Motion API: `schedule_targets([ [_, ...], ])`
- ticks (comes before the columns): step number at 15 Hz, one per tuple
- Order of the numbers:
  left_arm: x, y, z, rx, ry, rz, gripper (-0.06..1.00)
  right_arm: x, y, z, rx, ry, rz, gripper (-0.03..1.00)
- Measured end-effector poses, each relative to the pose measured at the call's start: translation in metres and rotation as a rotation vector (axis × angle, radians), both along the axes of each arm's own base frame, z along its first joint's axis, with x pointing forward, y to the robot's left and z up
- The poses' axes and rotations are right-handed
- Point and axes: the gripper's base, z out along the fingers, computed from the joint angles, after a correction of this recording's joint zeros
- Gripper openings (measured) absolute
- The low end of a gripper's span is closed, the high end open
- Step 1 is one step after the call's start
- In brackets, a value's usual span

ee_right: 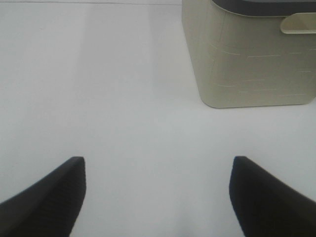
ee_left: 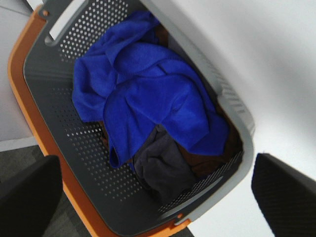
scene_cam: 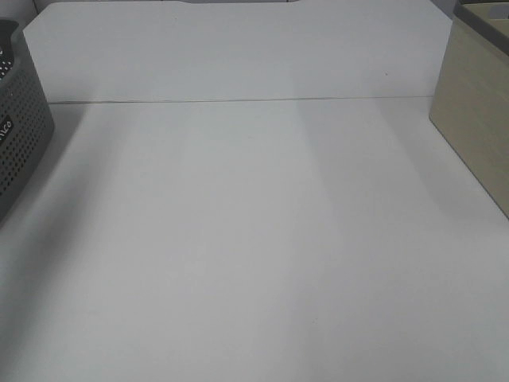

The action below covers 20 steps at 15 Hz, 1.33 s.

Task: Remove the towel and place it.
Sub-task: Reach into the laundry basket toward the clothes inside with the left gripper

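Two grippers, left gripper point(ee_left: 155, 162) and right gripper point(ee_right: 158, 163), both spread, empty; towel point(ee_left: 148, 98) bunched in basket point(ee_left: 64, 143) under the left. We should pinch its top fold, not the dark cloth point(ee_left: 165, 173) beneath.

Robot test bench, staged: plain white table point(scene_cam: 254, 239) and backboard point(scene_cam: 238, 48); perforated laundry basket point(scene_cam: 20, 135) at 9 o'clock, beige bin point(scene_cam: 477, 119) at 3 o'clock.
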Motion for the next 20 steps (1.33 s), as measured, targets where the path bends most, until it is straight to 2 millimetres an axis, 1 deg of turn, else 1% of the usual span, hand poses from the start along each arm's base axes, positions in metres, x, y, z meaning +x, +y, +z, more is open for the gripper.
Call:
schedule_targets([
  [3, 0.052, 0.043, -0.040, 0.010, 0.082, 0.078, 0.99, 0.000, 0.000, 0.000, 0.000, 0.000, 0.000, 0.78],
  [4, 0.080, 0.065, -0.068, 0.028, 0.082, 0.082, 0.99, 0.000, 0.000, 0.000, 0.000, 0.000, 0.000, 0.78],
  [5, 0.087, 0.070, -0.075, 0.032, 0.077, 0.084, 0.99, 0.000, 0.000, 0.000, 0.000, 0.000, 0.000, 0.78],
  [8, 0.117, 0.096, -0.121, 0.032, 0.077, 0.111, 0.99, 0.000, 0.000, 0.000, 0.000, 0.000, 0.000, 0.78],
  [10, 0.132, 0.104, -0.156, 0.033, 0.128, 0.089, 0.99, 0.000, 0.000, 0.000, 0.000, 0.000, 0.000, 0.78],
  [12, 0.147, 0.109, -0.185, 0.023, 0.171, 0.074, 0.99, 0.000, 0.000, 0.000, 0.000, 0.000, 0.000, 0.78],
  [13, 0.155, 0.111, -0.195, 0.008, 0.181, 0.076, 0.99, 0.000, 0.000, 0.000, 0.000, 0.000, 0.000, 0.78],
  [14, 0.163, 0.112, -0.202, -0.010, 0.178, 0.080, 0.99, 0.000, 0.000, 0.000, 0.000, 0.000, 0.000, 0.78],
  [16, 0.178, 0.112, -0.209, -0.085, 0.183, 0.094, 0.98, 0.000, 0.000, 0.000, 0.000, 0.000, 0.000, 0.78],
  [18, 0.185, 0.111, -0.211, -0.131, 0.223, 0.092, 0.94, 0.000, 0.000, 0.000, 0.000, 0.000, 0.000, 0.78],
  [20, 0.186, 0.111, -0.215, -0.150, 0.272, 0.088, 0.90, 0.000, 0.000, 0.000, 0.000, 0.000, 0.000, 0.78],
])
